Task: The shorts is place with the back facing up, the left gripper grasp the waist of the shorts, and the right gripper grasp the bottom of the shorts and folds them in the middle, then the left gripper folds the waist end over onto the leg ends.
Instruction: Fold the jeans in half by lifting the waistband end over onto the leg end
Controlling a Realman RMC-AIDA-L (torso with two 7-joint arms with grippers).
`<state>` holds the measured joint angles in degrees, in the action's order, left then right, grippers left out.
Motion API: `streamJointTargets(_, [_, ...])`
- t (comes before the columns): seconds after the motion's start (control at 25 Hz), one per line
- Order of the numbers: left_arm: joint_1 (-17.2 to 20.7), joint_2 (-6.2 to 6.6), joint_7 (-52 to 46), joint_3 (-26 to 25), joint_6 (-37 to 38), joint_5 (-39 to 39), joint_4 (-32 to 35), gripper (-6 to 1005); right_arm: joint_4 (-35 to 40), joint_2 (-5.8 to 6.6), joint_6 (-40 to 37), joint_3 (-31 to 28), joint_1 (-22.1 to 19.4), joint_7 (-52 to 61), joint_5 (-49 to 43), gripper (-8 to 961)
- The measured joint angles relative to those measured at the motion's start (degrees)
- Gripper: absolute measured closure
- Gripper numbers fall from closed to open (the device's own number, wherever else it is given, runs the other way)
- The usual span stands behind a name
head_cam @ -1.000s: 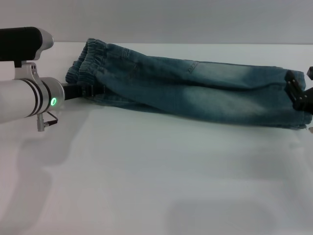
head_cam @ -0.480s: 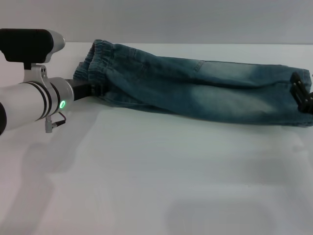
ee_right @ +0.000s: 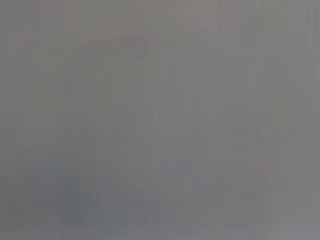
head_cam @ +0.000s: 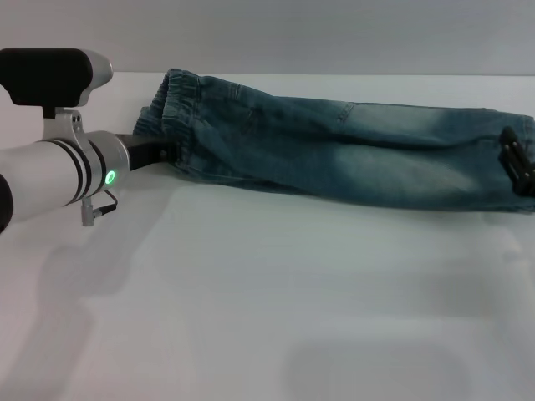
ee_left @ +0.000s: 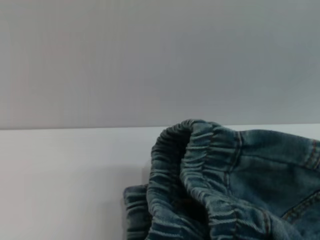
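**Folded shorts stretched across the table, a gripper at each end**

Comparing with a second ago: the shorts [head_cam: 334, 150] have slid toward the robot's right. The waist [head_cam: 171, 113] sat further left before and now lies nearer the middle of the far table edge. The left gripper [head_cam: 163, 153] has followed it in the same direction, and the green light [head_cam: 109, 176] on its arm has moved right too. The right gripper [head_cam: 518, 163] has drawn back toward the right frame edge, so less of it shows than before.

Now: the shorts lie folded lengthwise in a long narrow strip on the white table [head_cam: 267, 292], waist at the left, leg ends [head_cam: 522, 134] at the right. The left gripper's black tip is tucked under the near edge of the waistband, closing on the waist. The left wrist view shows the gathered elastic band [ee_left: 200, 170] bunched up close against the camera. The right gripper's black fingers are at the leg hem at the far right; cannot tell if they are clamped or loose. The right wrist view is plain grey, nothing readable.

Edges and room: the strip runs just beside the table's far edge. The hem end reaches almost to the right frame border. Wide bare tabletop spreads in front of the shorts.
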<state>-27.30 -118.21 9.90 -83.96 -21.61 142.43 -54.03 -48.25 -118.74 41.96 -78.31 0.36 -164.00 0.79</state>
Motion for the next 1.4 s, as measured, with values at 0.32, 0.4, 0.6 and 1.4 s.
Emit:
streamJointTargets(0.32, [0.10,0.09,-0.03,1.23,0.41,-1.02,-1.38,952,0.27,-0.01,0.20,0.00,-0.17,0.00,0.00,480])
streamJointTargets(0.4, [0.76,0.09,-0.03,1.39,0.10,-1.08,-3.30,952,0.28,-0.06,0.25,0.00,-0.18,0.00,0.12,481])
streamJointTargets(0.6, [5.66,0.30,-0.06,2.13,-1.31,-1.10,-14.00,951,0.28,-0.17,0.30,0.00,-0.22,-0.01,0.33,483])
streamJointTargets(1.4, [12.49,0.48,2.31,1.92,-4.83,-0.77,-29.89,950,5.13,-0.38,-3.94,3.03,10.77,0.18,1.28,930])
